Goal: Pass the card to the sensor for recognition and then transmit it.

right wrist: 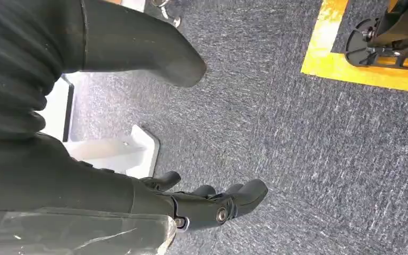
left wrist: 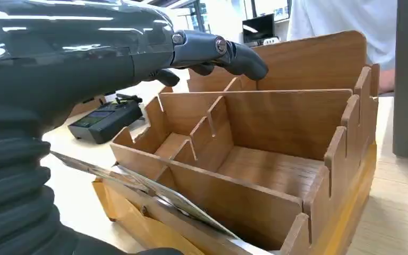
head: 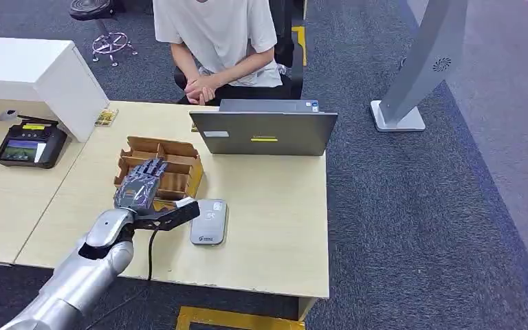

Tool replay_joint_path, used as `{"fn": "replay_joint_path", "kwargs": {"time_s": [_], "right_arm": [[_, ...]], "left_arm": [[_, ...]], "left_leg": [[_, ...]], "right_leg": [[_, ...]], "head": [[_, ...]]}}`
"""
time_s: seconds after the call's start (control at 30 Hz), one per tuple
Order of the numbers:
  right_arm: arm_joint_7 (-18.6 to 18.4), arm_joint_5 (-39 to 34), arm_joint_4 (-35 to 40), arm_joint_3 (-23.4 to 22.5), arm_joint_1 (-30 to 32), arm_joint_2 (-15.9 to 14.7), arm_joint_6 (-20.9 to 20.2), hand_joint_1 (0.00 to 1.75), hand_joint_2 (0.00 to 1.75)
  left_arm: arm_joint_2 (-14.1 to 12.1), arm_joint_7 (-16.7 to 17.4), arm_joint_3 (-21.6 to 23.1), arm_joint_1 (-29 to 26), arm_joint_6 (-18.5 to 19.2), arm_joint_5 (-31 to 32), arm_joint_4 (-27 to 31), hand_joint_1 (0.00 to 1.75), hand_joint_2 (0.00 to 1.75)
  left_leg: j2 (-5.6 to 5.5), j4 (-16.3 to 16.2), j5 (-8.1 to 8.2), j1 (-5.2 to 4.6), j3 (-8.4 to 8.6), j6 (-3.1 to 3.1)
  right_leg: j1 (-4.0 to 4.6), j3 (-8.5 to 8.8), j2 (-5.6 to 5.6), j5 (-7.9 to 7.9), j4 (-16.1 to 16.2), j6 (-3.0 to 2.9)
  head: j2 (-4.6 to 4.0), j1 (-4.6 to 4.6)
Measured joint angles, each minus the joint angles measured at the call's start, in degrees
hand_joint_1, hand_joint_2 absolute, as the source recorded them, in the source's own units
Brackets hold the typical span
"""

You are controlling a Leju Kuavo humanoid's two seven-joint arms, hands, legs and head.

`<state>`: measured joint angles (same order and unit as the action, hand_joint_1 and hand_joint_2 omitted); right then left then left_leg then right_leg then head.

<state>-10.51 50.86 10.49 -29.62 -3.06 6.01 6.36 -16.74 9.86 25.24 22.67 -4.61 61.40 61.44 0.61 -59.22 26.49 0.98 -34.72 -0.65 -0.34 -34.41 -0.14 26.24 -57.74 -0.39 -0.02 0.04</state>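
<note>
My left hand point(head: 137, 185) reaches over the front of a wooden divider box point(head: 179, 148), its fingers stretched flat above the compartments and its wrist camera's black bracket pointing right. A thin shiny card point(left wrist: 154, 194) leans along the box's front wall point(left wrist: 276, 122), below the fingers point(left wrist: 218, 50) and not touched by them. A white part of the wrist camera shows just above the bracket. The grey card sensor point(head: 208, 221) lies flat on the table right of the bracket. My right hand point(right wrist: 207, 204) hangs over the carpet, holding nothing.
A person sits behind a grey laptop point(head: 265, 130) at the table's far edge, hands clasped. A black remote controller point(head: 29, 144) and a white block point(head: 34, 65) stand on the left. A dark cable point(head: 151, 254) hangs off the front edge. A grey stand point(head: 419, 69) is on the right.
</note>
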Motion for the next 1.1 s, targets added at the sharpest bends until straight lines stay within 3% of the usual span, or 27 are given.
{"fn": "replay_joint_path", "kwargs": {"time_s": [0.43, 0.47, 0.7, 1.1], "right_arm": [[0.0, 0.4, 0.0, -0.5, 0.0, 0.0, 0.0, 0.00, 1.75], [0.0, 0.5, 0.0, -0.5, 0.0, 0.0, 0.0, 0.00, 1.75], [0.0, 0.9, 0.0, -0.7, 0.0, 0.1, -0.1, 0.00, 1.75], [0.0, 1.0, 0.0, -1.2, 0.0, 0.1, -0.2, 0.00, 1.75]], "left_arm": [[0.0, 0.0, 0.0, 0.0, 0.1, -0.1, 0.0, 0.00, 1.75], [0.0, 0.0, 0.0, 0.0, 0.1, -0.1, 0.0, 1.75, 1.75], [0.0, -2.1, 0.0, -0.2, 1.0, -1.7, 0.0, 1.75, 1.75], [0.0, -2.3, 0.0, -0.2, 0.8, -2.8, 0.0, 1.75, 1.75]], "left_leg": [[0.00, 0.0, 0.00, 0.00, 0.00, 0.00], [0.00, 0.0, 0.00, 0.00, 0.00, 0.00], [0.00, 0.0, 0.00, 0.00, 0.00, 0.00], [0.00, 0.0, 0.00, 0.00, 0.00, 0.00]], "right_leg": [[0.00, 0.00, 0.00, 0.00, 0.0, 0.00], [0.00, 0.00, 0.00, 0.00, 0.0, 0.00], [0.00, 0.00, 0.00, 0.00, 0.0, 0.00], [0.00, 0.00, 0.00, 0.00, 0.0, 0.00]], "head": [[0.00, 0.00], [0.00, 0.00], [0.00, 0.00], [0.00, 0.00]]}}
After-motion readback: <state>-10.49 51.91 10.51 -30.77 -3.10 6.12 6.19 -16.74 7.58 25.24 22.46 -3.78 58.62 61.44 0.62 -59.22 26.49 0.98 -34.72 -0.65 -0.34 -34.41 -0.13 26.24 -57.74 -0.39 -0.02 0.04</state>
